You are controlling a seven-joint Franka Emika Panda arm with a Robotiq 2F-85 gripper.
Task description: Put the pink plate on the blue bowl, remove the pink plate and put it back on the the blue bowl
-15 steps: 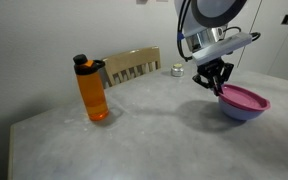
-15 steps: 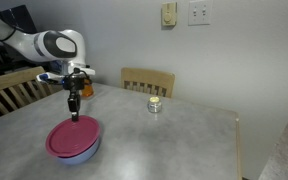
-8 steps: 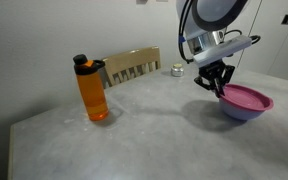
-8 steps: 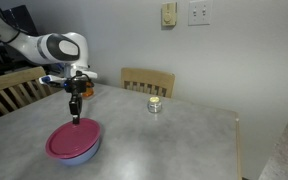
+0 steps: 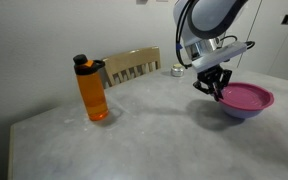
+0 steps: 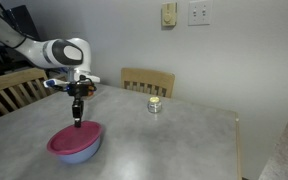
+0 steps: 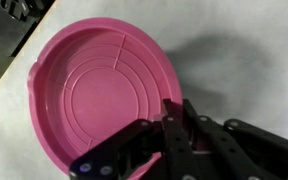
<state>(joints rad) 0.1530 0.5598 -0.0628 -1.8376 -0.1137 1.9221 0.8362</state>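
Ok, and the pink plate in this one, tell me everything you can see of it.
The pink plate is round, magenta and plastic-looking. It is shallow, with a raised rim and concentric rings moulded into its floor. It is empty and lies face up on top of the blue bowl, covering its mouth. The tool is at the plate's rim on one side and grips the rim.

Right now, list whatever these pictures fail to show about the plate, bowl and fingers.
The blue bowl: its inside is hidden by the pink plate in every view; the wrist view shows no bowl at all.
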